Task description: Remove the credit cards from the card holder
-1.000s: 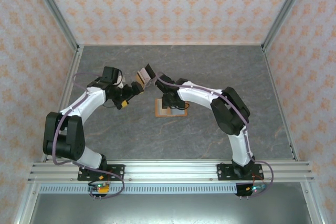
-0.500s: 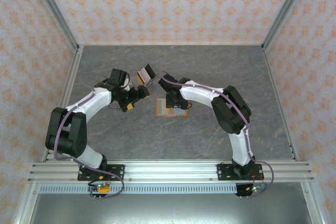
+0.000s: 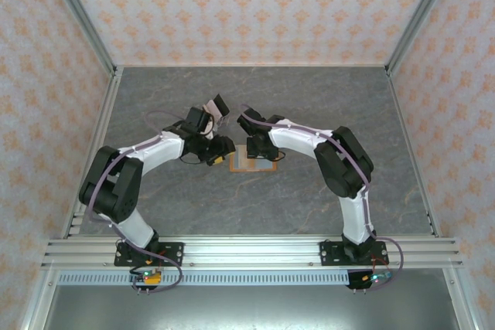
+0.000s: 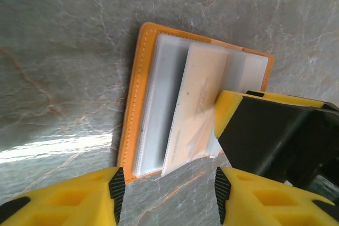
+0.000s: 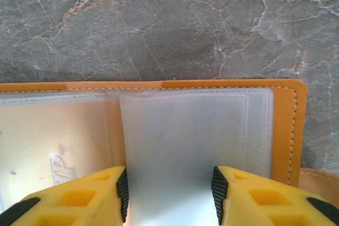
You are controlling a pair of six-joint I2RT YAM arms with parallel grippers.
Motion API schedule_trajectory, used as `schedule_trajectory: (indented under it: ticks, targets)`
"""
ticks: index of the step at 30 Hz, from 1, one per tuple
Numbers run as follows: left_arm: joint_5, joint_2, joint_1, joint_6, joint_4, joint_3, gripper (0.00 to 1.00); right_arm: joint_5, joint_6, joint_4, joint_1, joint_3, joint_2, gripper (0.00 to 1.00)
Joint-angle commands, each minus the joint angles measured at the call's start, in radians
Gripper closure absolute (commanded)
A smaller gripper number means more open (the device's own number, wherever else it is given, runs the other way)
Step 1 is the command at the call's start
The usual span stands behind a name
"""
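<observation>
I hold the left pincer (image 4: 165, 194) half-open, empty, above the card holder (image 4: 132, 109), spread midway between the side edges of the grey marbled counter (image 3: 325, 98); right pincer (image 5: 169, 194) straddles its clear sleeve (image 5: 185, 130), grip unclear to me; orange-patterned walls (image 3: 255, 5) enclose.

Overhead, I get bright, even light with no hard shadows; only faint, soft shade lies on the desk (image 3: 309, 191) beneath the right arm (image 3: 340, 160). On the left wrist feed a pale streak of glare crosses the desk at lower left, and the left end effector (image 4: 168, 194), close to the lens, looks slightly soft. On the right wrist feed the stone is crisp, while the card holder (image 5: 294, 130) has milky, hazy sleeves.
</observation>
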Motion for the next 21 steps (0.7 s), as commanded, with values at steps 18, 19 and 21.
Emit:
schedule_trajectory:
  ticks: [18, 19, 21]
  targets:
    - [-0.047, 0.16, -0.07, 0.01, 0.012, 0.113, 0.62, -0.036, 0.022, 0.012, -0.014, -0.074, -0.007, 0.57]
    - [-0.047, 0.163, -0.069, 0.01, 0.011, 0.114, 0.62, -0.037, 0.022, 0.012, -0.014, -0.075, -0.008, 0.57]
    - [-0.047, 0.17, -0.071, 0.012, 0.012, 0.116, 0.62, -0.037, 0.022, 0.013, -0.014, -0.075, -0.006, 0.57]
